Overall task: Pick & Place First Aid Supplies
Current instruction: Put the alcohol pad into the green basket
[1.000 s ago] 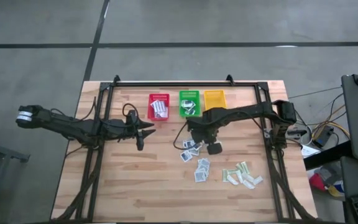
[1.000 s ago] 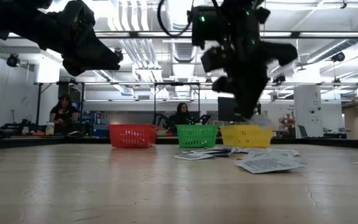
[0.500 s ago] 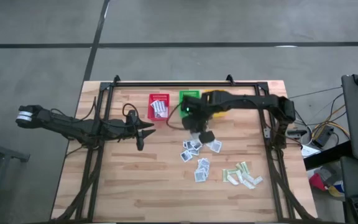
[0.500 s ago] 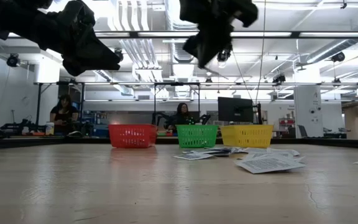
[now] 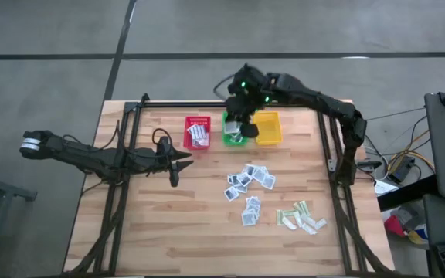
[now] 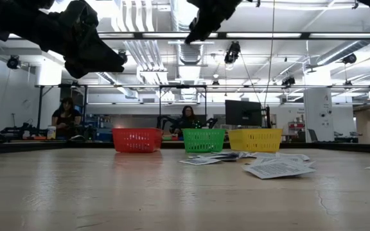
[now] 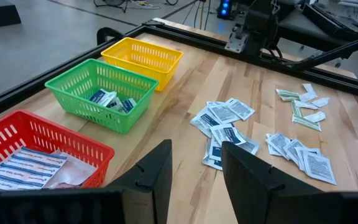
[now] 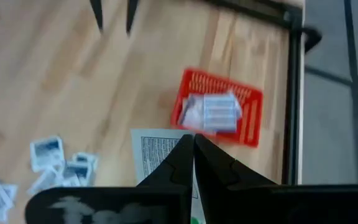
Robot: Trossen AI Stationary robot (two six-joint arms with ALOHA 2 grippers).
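Green basket [image 5: 234, 128] is now reached by the right gripper [image 5: 243, 130], which was moved there from above the square packets [image 5: 249, 179] a second ago; its fingers [image 8: 188, 163] are pinched on a white packet [image 8: 156, 152]. The left gripper [image 5: 178, 161] is unmoved at mid-table left, fingers [image 7: 156, 174] parted, nothing held. Part of the held packet is hidden behind the fingers. Oblong packets [image 7: 25, 165] are seen in the red basket [image 7: 73, 148], small packets [image 7: 110, 99] in the green one, and nothing is made out in the yellow basket [image 7: 143, 58]. Beige strips [image 5: 300, 218] lie loose on the table [image 5: 176, 232].
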